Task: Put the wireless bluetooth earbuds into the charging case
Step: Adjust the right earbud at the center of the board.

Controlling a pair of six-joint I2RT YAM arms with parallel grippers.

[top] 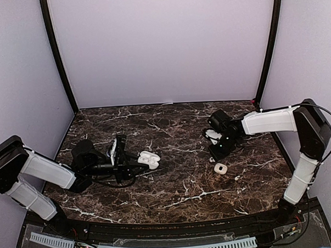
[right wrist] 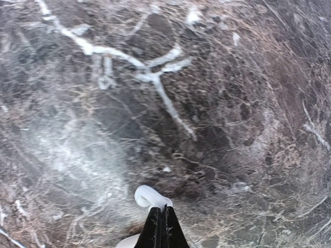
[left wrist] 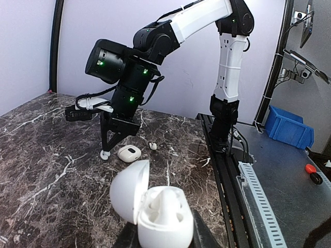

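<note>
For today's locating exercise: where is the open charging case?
Top view: the open charging case lies left of centre over the marble table, clamped by the left gripper.

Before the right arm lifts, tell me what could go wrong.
The earbud sits only at the very tips of the shut right gripper, so it may slip out. The white rounded object and a loose bud lie close beside that gripper and could get knocked.

Pale lavender walls enclose a dark marble table with white veins.
</note>
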